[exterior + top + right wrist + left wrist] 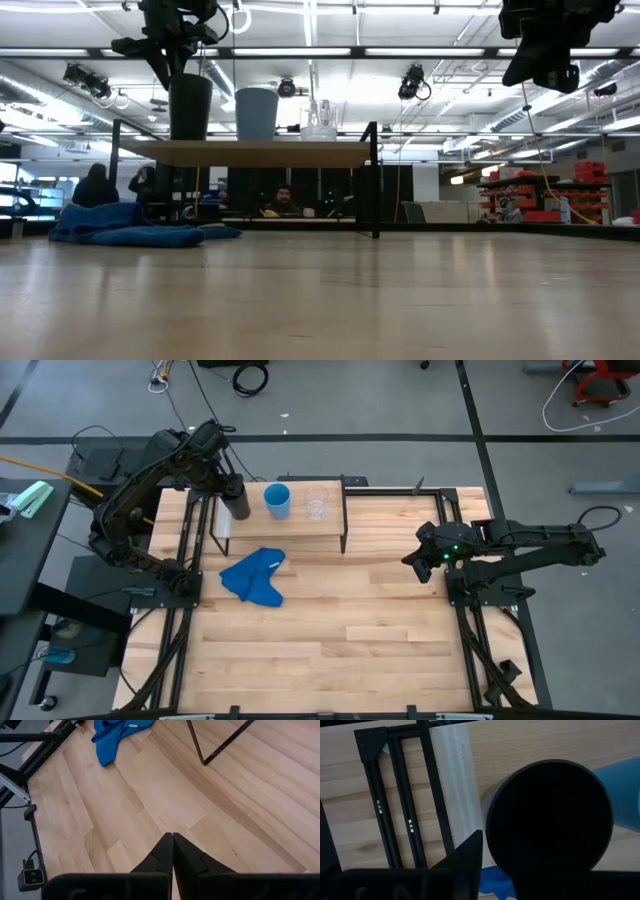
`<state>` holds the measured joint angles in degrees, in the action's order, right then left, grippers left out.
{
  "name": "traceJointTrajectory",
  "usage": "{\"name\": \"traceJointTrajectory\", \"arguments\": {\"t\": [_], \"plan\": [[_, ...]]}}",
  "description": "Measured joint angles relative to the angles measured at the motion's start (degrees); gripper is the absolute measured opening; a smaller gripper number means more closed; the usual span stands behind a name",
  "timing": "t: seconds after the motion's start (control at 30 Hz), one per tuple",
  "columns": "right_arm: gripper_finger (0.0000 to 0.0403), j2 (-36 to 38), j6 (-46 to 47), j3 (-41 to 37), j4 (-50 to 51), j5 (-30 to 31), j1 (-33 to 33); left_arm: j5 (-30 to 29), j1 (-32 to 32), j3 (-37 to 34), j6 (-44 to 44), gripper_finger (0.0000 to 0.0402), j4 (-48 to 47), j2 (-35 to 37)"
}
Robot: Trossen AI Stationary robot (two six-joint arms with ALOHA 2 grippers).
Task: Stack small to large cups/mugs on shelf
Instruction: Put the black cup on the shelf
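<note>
Three cups stand in a row on the shelf (300, 528): a black cup (237, 500) at its left end, a light blue cup (278, 500) in the middle and a clear cup (317, 503) to the right. My left gripper (228, 485) hangs over the black cup (550, 815), pointing down and open. One finger (470, 855) stands just outside the rim, with a sliver of shelf showing between them. The other finger is lost in the cup's dark mouth. My right gripper (172, 836) is shut on nothing above the table's right side.
A crumpled blue cloth (255, 575) lies on the tabletop just in front of the shelf's left half. Thin black legs (375, 180) carry the shelf. The wide plank tabletop (340, 640) stretches toward the near edge. People sit in the room beyond the table.
</note>
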<state>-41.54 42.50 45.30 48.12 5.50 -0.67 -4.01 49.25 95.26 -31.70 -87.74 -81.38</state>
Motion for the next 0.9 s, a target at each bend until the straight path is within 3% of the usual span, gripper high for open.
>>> {"name": "traceJointTrajectory", "arguments": {"t": [0.9], "plan": [[0.0012,0.0,-0.2,0.0,0.0,0.0,0.0,4.8,0.0,0.0,-0.3,0.0118,0.9,2.2]]}}
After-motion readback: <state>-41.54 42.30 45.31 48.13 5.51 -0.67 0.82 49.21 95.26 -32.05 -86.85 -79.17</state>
